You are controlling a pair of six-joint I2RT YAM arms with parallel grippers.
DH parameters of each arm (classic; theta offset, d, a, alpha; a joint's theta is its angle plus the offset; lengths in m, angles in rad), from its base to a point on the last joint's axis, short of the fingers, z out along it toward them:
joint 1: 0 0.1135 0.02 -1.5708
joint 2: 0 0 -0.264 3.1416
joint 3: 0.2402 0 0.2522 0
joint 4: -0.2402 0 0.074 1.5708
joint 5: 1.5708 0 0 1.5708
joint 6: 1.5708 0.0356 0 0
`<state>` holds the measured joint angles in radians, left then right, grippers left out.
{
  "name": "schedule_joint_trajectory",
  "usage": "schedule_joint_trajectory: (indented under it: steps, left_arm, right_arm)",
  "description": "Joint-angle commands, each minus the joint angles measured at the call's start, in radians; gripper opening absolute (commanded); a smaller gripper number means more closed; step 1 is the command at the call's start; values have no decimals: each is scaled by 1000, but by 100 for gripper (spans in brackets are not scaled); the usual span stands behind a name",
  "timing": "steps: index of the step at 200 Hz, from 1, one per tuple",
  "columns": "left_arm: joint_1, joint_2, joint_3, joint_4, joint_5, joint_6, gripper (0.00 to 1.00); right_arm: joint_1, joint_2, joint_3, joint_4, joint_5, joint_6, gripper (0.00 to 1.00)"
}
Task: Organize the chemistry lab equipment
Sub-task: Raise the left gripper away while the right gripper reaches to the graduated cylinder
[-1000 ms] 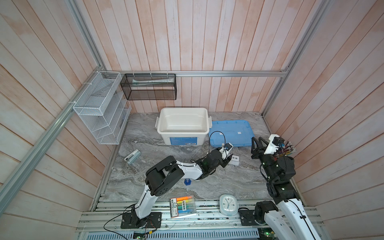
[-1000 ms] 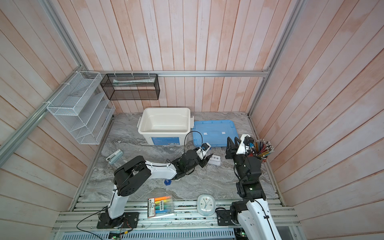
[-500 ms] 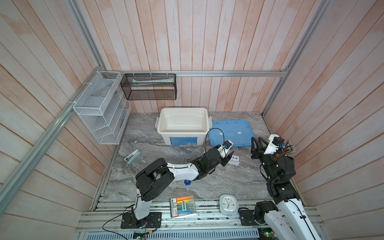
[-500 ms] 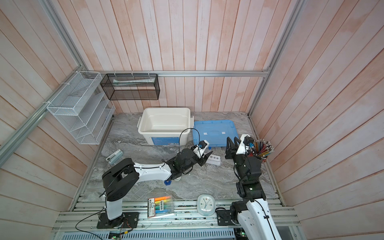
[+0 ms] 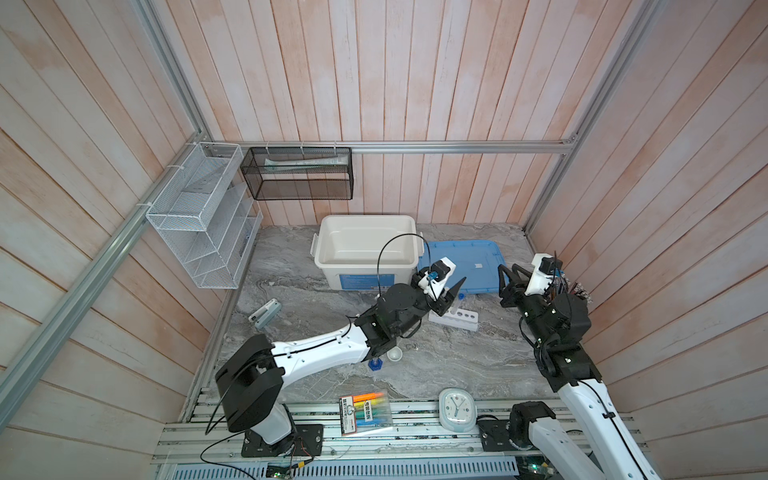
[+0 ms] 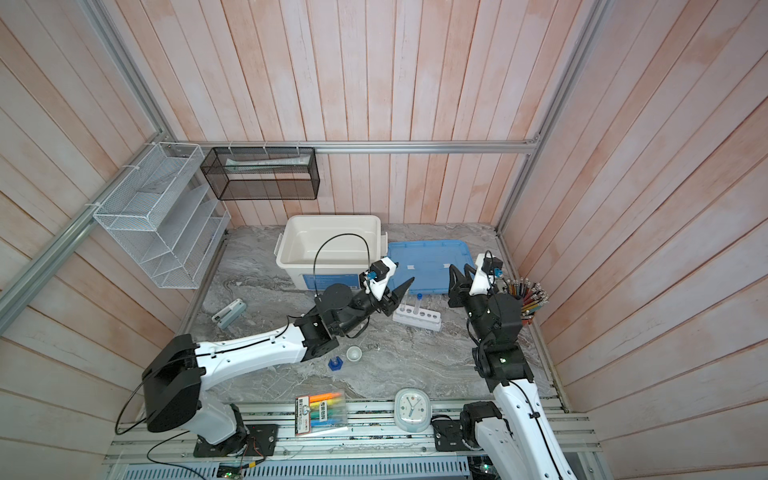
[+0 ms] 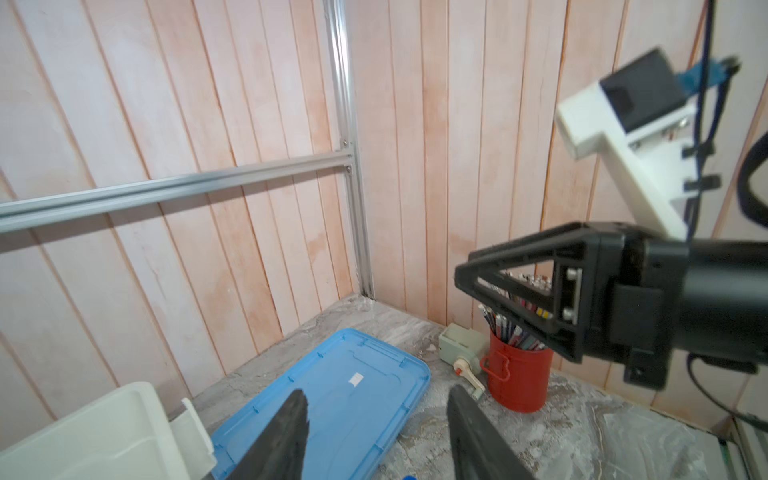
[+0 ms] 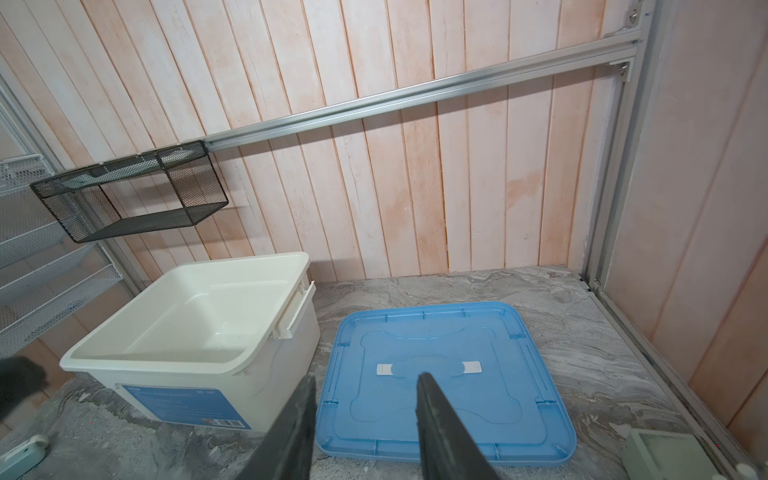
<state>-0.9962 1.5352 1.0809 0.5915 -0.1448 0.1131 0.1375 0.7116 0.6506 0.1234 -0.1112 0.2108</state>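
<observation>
- On the marble table [image 5: 457,365], right of centre, the white six-hole rack [image 5: 455,318] lies just near of the blue lid [image 5: 473,257]. A blue-capped tube [image 6: 419,296] stands upright in it. A second clear tube beside that one is too faint to confirm.
- Since a second ago the left arm has stretched out flatter, its elbow swinging left. The left gripper [image 5: 451,293] has risen high over the rack's left end, and the right gripper [image 5: 510,270] has hardly shifted.
- Both pairs of jaws stand apart with nothing between them, as each wrist view shows plainly.
- My reading is that the tube step is finished and the left arm is free for the next piece.
- The tiny white bowl [image 5: 394,354] and the blue-based cylinder [image 5: 375,365] sit just beside each other, near-left of the rack and close under the left forearm. They are loose on the marble and not yet put away.
- I cannot find the clear dish or the beaker in these views.
- The rim of the white bin [image 5: 365,245] lies just far-left of the left gripper, and its cable loops over that rim.
- The red cup of pencils [image 6: 525,297] stands by the right wall, close behind the right wrist, so a backward sweep could catch it.
- The widest bare marble runs from the rack toward the round clock [image 5: 456,409] at the near edge.
</observation>
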Motion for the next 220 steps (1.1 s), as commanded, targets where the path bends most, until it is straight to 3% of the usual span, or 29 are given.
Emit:
schedule_joint_trajectory:
  steps: [1,23,57,96,116,165,220]
  left_arm:
    - [106,-104,-68,-54,-14,-64,56]
    - [241,-239,-149,-114,5,-151,56]
    - [490,-461,-213,-293,74,-251,56]
    - [716,-604,-171,-548,86,-207,57]
    - [799,-648,-185,-589,121,-205,57]
    - [900,-603,-185,-652,184,-153,58]
    - [943,-613,-301,-504,219,-224,59]
  right_arm:
    - [10,32,73,-65,-99,-46,42]
    - [59,68,122,-117,-133,-88,43]
    - [265,116,194,-236,-85,-175,43]
    - [474,174,147,-269,-50,-180,44]
    - [553,212,120,-269,-36,-151,44]
    - [685,297,95,-235,-81,-96,44]
    - [787,423,89,-261,-82,-116,44]
